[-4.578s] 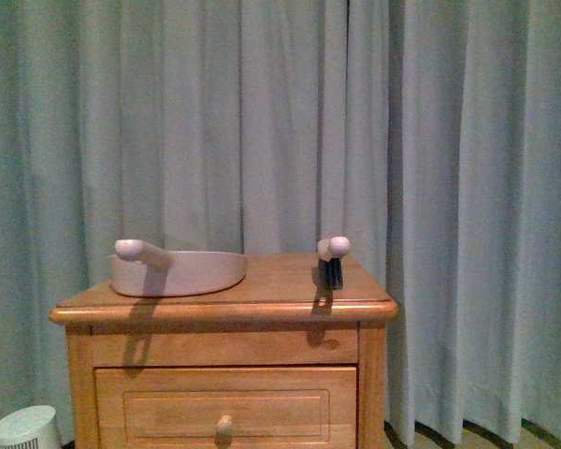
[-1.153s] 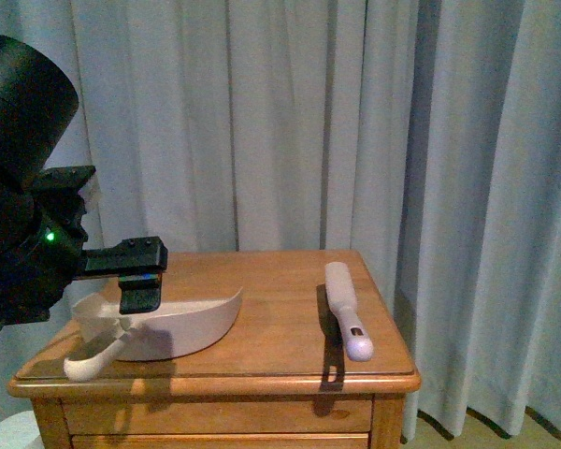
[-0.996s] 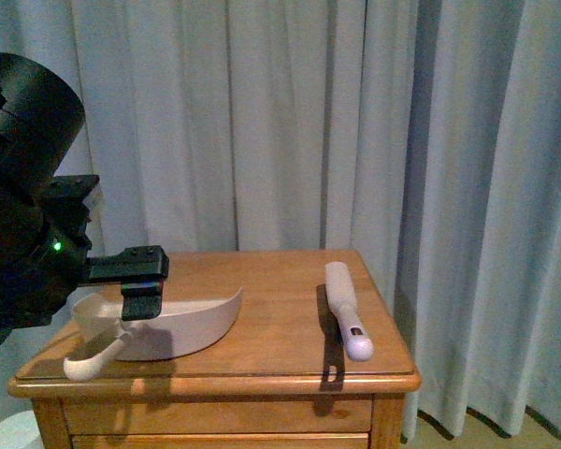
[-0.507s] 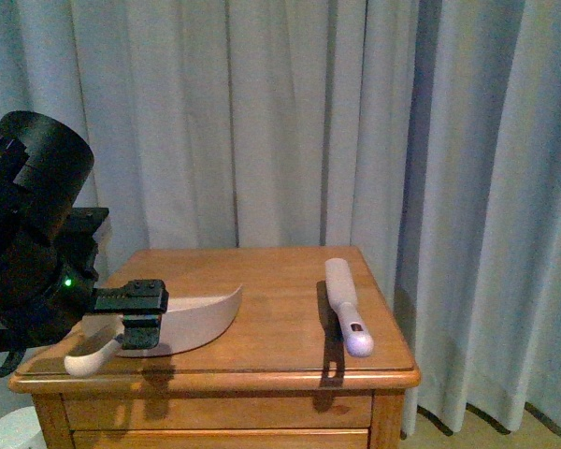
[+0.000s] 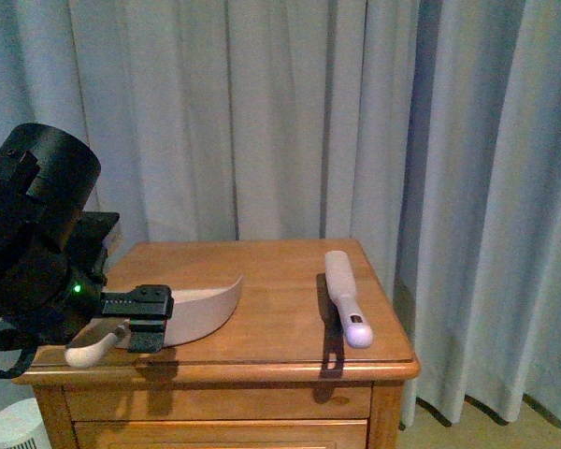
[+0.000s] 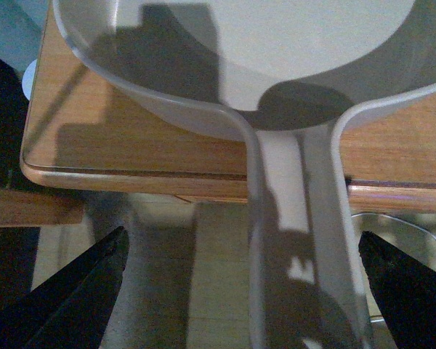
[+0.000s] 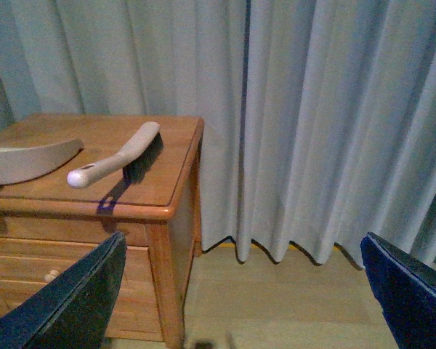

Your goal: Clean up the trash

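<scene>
Left gripper (image 5: 148,319): low at the cabinet's front left corner, fingers (image 6: 73,291) spread wide on either side of the dustpan handle and apart from it.
Dustpan (image 5: 202,312): pale, lay flat on the left half of the top; its handle (image 6: 291,218) jutted out past the front edge.
Bedside cabinet (image 5: 271,281): wooden, stood against the curtain (image 5: 421,140).
Brush (image 5: 345,300): lay on the right half, bristles down, well apart from the dustpan.
Right gripper (image 7: 243,251): out to the right of the cabinet, spread wide, holding nothing.
Trash: seen in no view; its place could not be told.
</scene>
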`<state>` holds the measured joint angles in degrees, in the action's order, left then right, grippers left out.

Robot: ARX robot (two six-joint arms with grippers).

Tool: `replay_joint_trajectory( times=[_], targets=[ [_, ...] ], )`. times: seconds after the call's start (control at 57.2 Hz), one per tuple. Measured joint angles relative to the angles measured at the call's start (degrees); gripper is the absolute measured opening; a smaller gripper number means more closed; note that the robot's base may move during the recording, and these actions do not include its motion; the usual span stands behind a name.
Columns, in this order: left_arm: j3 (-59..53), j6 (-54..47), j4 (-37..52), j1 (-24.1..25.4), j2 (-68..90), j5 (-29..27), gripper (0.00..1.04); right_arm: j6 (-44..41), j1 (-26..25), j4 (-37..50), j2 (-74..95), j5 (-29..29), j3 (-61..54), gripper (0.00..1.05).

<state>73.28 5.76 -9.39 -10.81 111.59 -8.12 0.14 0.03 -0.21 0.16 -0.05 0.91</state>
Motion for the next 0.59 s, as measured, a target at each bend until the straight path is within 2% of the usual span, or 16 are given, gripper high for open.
replay_joint_trajectory(
  times=[0.262, 0.472, 0.542, 0.594],
  targets=[
    [0.0, -1.4, 0.39, 0.09, 0.33, -0.09, 0.96, 0.0, 0.0, 0.02, 0.0, 0.0, 0.0, 0.97],
    [0.0, -1.64, 0.2, 0.0, 0.33, 0.0, 0.41, 0.0, 0.0, 0.0, 0.0, 0.0, 0.0, 0.97],
    [0.0, -1.7, 0.04, -0.02, 0.33, 0.15, 0.3, 0.0, 0.0, 0.0, 0.0, 0.0, 0.0, 0.97],
    [-0.02, -1.68, 0.02, -0.07, 0.33, 0.15, 0.29, 0.0, 0.0, 0.02, 0.0, 0.0, 0.0, 0.97]
  ],
)
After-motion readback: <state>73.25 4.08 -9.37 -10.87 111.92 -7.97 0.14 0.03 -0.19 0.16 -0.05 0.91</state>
